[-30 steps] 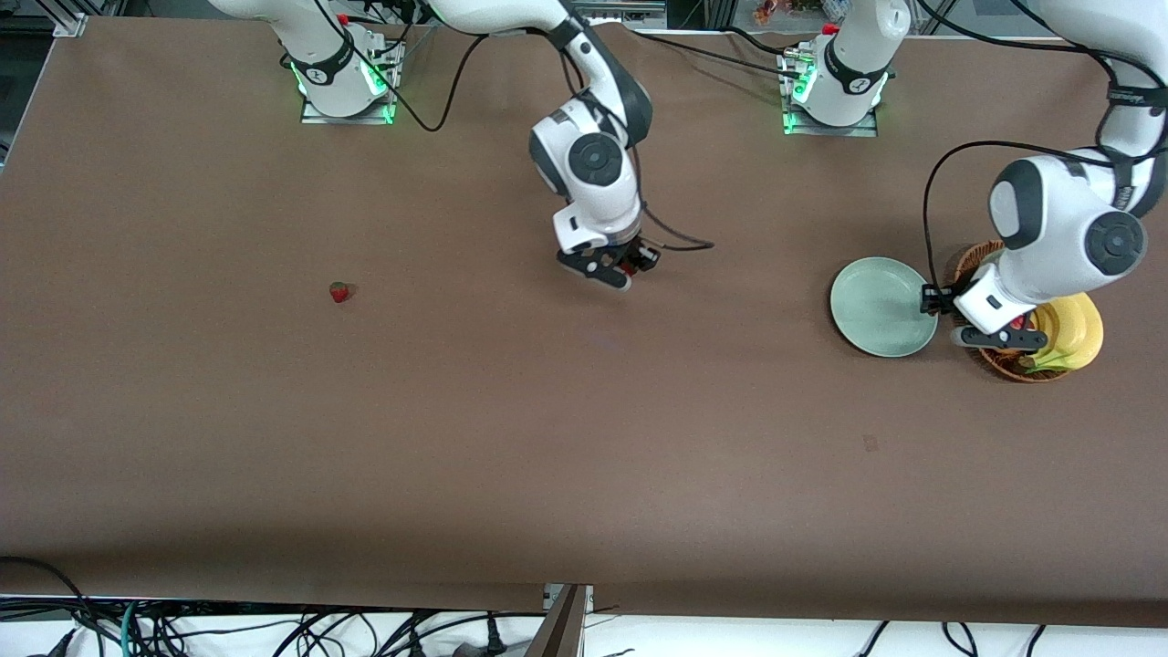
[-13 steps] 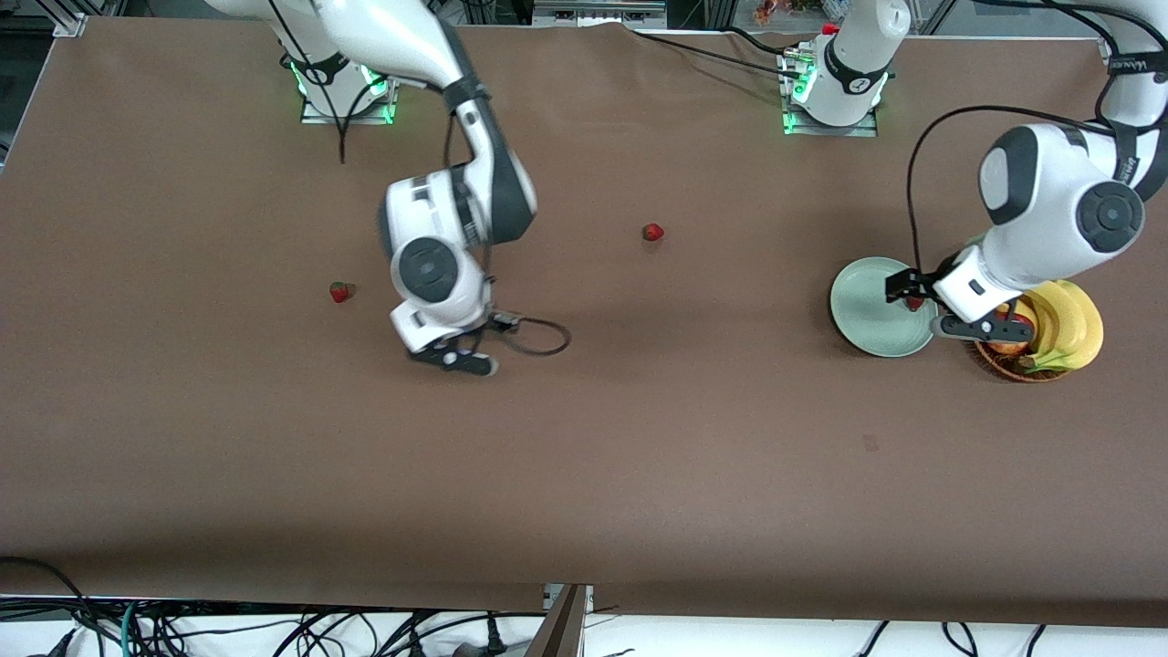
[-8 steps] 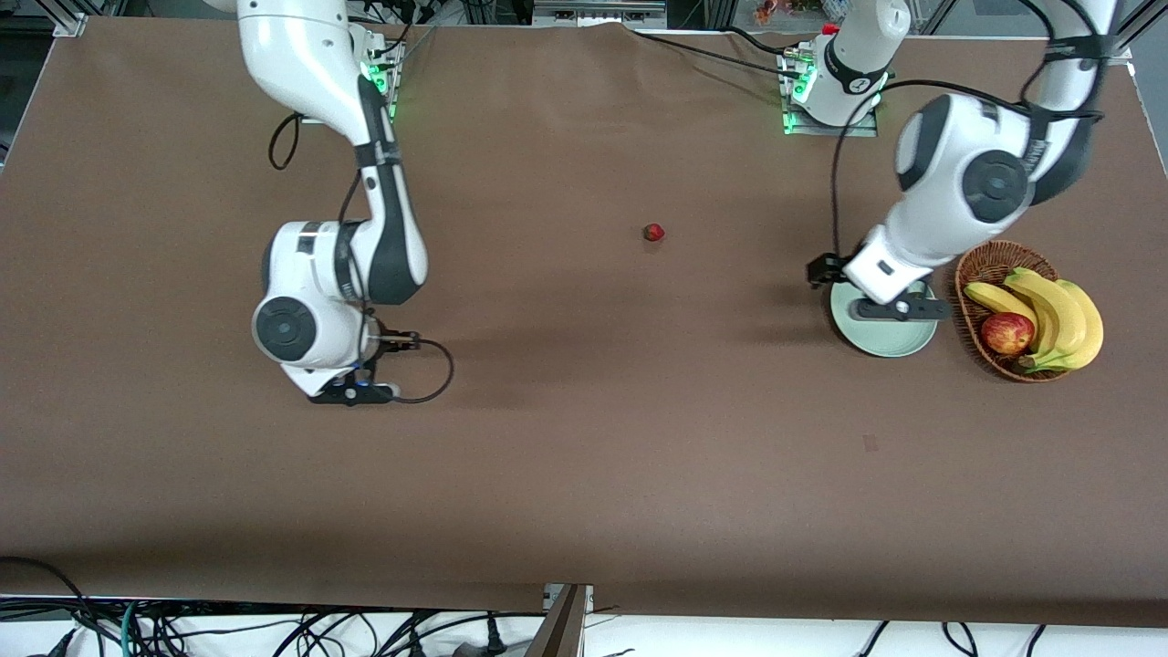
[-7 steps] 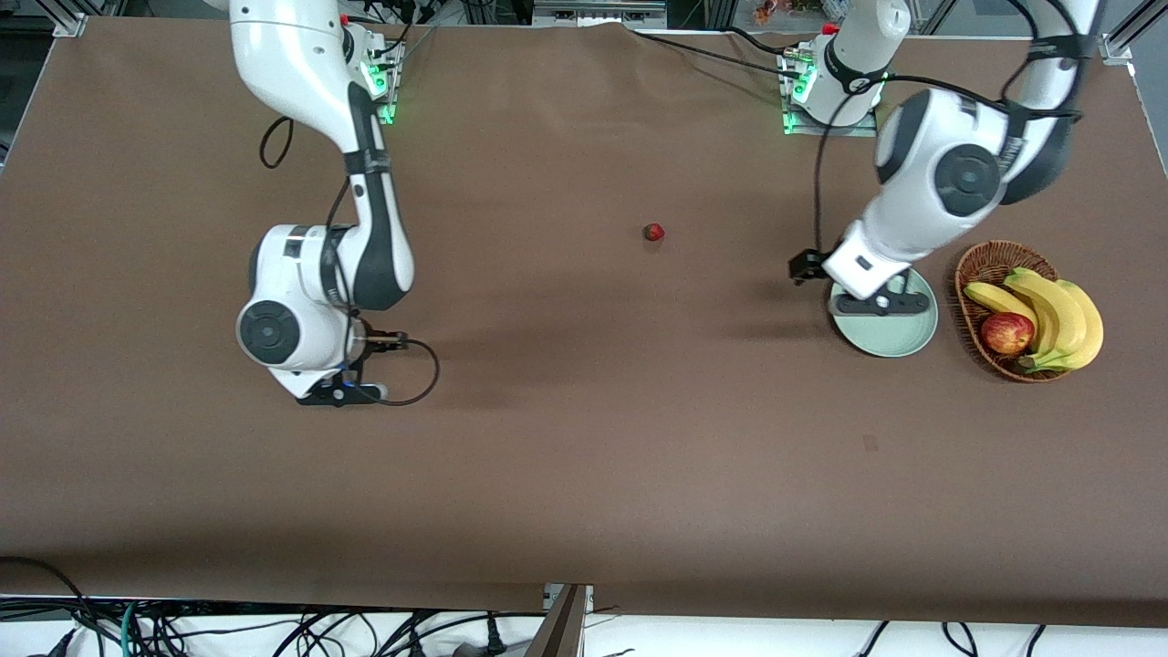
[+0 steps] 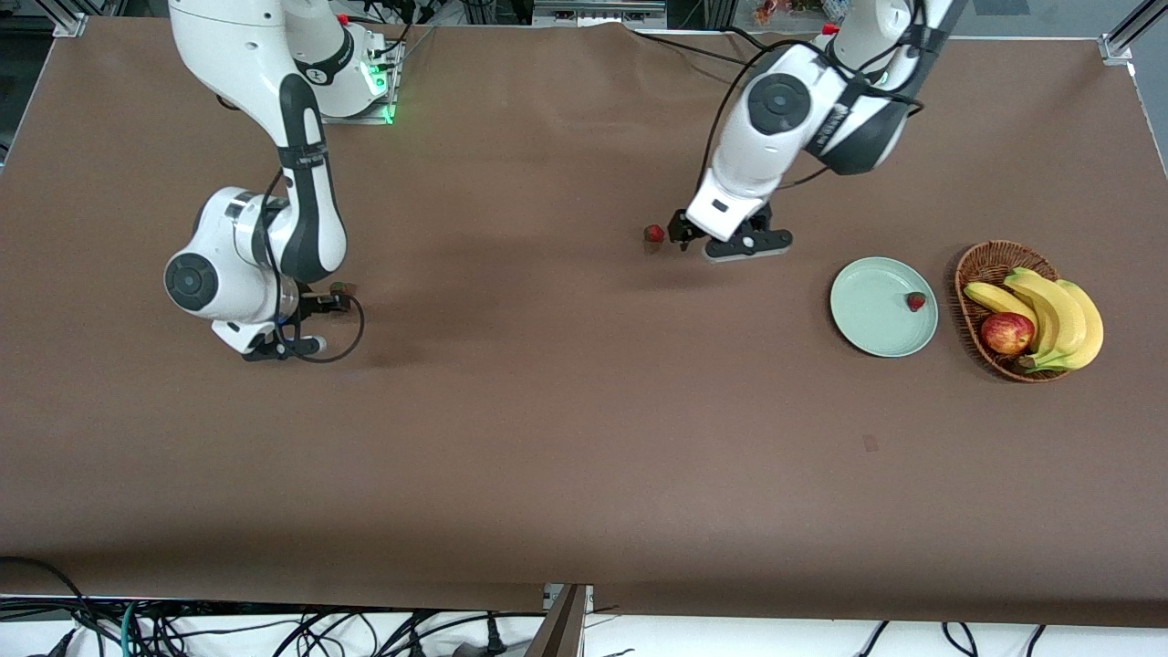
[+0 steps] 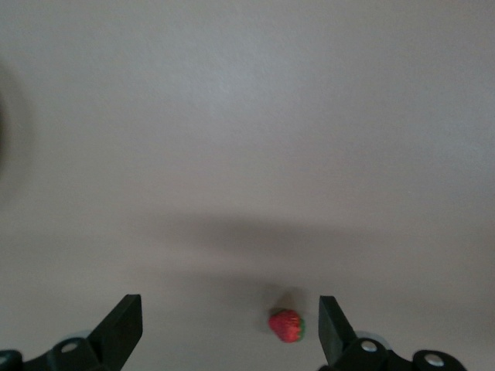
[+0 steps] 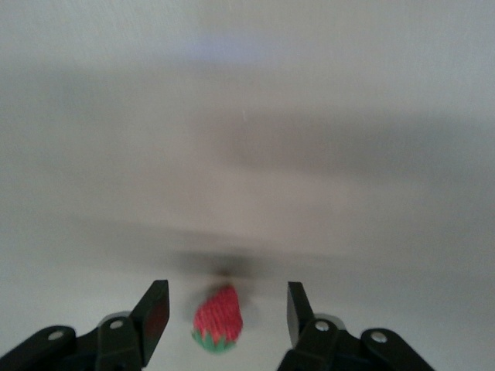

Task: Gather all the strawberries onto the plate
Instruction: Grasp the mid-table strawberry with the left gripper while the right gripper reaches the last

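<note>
while no readable labels are showing, one knitted strawberry (image 5: pixel 915 301) is lying on the smooth mint plate (image 5: pixel 871 319). left claw (image 6: pixel 230 328), released, is hovering over another (image 6: pixel 287 325); right claw (image 7: pixel 223 313), released, is straddling a third (image 7: pixel 217 320) on the brown surface (image 5: pixel 584 438).

Three strawberries: one (image 5: pixel 915 301) on the plate (image 5: pixel 867 319), one (image 5: pixel 653 234) on the table well away from the plate toward the middle, one (image 5: pixel 343 289) much farther from the plate still. One plate. One wicker basket (image 5: pixel 969 274) just beside the plate, holding one apple (image 5: pixel 1006 332) and three bananas (image 5: pixel 1058 315).
</note>
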Controlling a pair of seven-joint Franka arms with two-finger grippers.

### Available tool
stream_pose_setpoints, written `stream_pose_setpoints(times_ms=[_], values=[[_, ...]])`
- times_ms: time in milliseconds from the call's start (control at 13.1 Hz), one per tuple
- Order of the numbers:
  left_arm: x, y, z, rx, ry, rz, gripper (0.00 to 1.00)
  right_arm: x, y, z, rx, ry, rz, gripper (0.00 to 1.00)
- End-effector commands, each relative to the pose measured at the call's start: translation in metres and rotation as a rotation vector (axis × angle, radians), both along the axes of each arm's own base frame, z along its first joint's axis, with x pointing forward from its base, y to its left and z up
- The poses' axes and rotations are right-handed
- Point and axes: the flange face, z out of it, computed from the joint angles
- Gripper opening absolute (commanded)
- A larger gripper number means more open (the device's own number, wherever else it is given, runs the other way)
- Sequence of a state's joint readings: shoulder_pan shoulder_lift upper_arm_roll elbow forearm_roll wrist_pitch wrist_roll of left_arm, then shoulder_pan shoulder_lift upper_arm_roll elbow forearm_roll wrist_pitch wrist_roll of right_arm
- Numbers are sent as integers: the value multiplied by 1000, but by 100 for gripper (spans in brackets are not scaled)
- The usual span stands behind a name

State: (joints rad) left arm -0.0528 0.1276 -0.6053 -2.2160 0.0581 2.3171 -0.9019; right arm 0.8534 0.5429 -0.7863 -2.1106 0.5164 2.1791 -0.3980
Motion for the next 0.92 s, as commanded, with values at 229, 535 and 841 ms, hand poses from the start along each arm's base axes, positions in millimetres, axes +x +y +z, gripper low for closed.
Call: stream_pose_setpoints(times_ms=[229,535,841], values=[[-43,-64,-82,56,-46,41,100,-41,-8,-5,72,-3,-50,69],[-63,-73,-139,77,-16,67,100,-39,-8,-7,59,-24,-49,66],[-75,-78,-149,85,5,67,100,-39,-1,-13,63,-42,-57,57]])
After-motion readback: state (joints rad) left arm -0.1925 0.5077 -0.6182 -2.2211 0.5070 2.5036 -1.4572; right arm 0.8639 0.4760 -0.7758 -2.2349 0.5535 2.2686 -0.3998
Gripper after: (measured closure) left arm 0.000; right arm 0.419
